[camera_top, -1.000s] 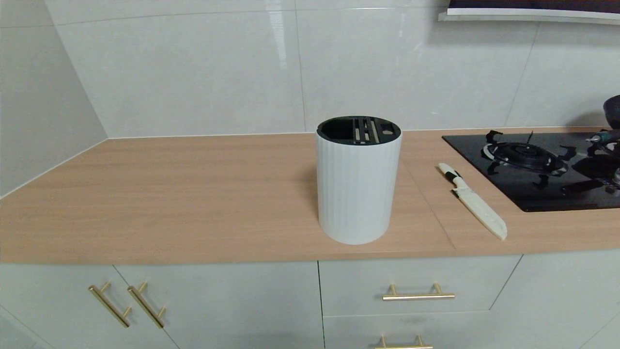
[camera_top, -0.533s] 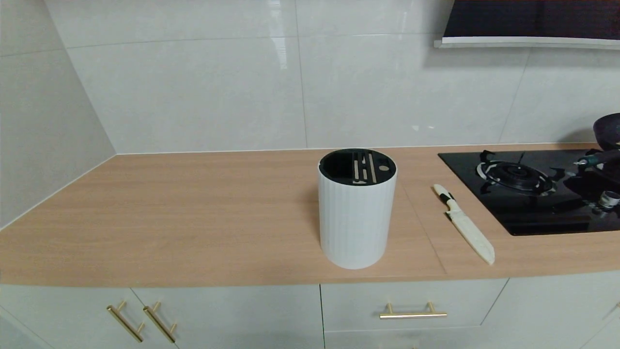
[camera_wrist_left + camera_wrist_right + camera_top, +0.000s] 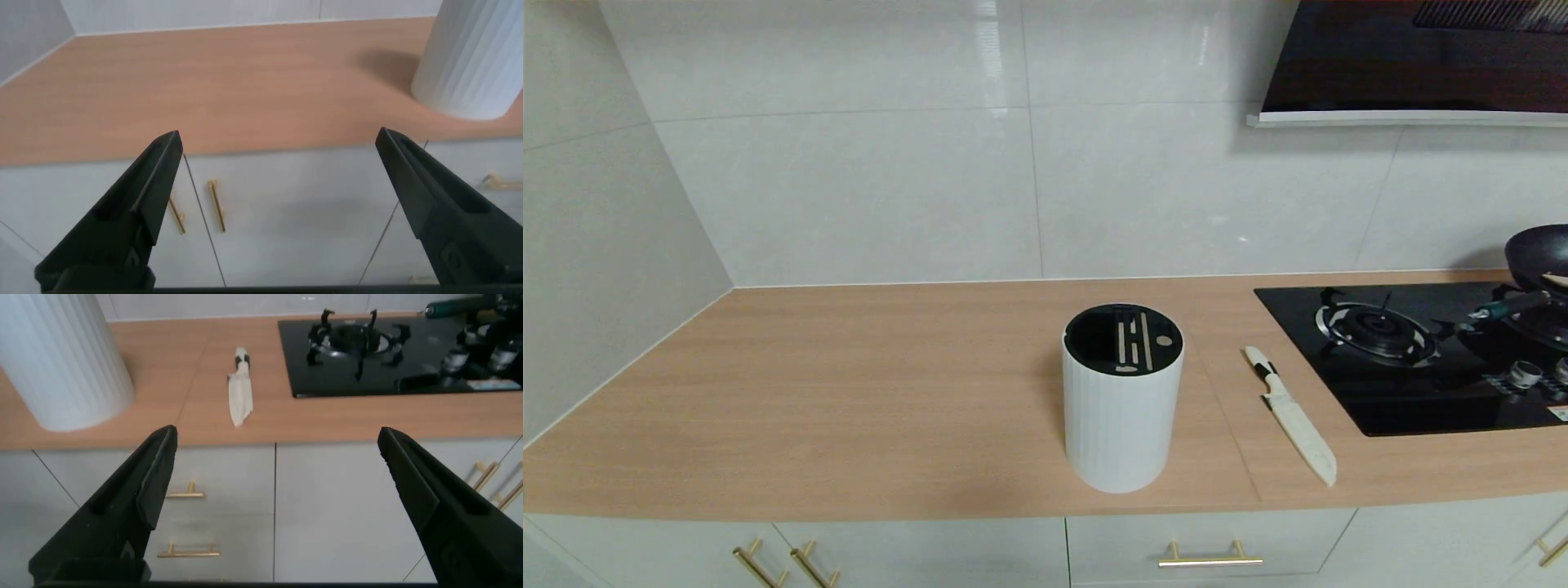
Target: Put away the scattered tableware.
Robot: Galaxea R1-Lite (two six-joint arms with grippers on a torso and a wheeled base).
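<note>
1 gas hob [image 3: 1413, 404] nr knife [image 3: 1290, 416]

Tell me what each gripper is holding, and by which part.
Nothing. The left gripper and right gripper are open and empty; the knife lies on the counter.

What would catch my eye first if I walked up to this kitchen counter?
A tall white ribbed holder with a black slotted top stands near the front edge of the wooden counter. To its right a pale knife lies flat on the counter, apart from the holder, between it and the black gas hob.
</note>
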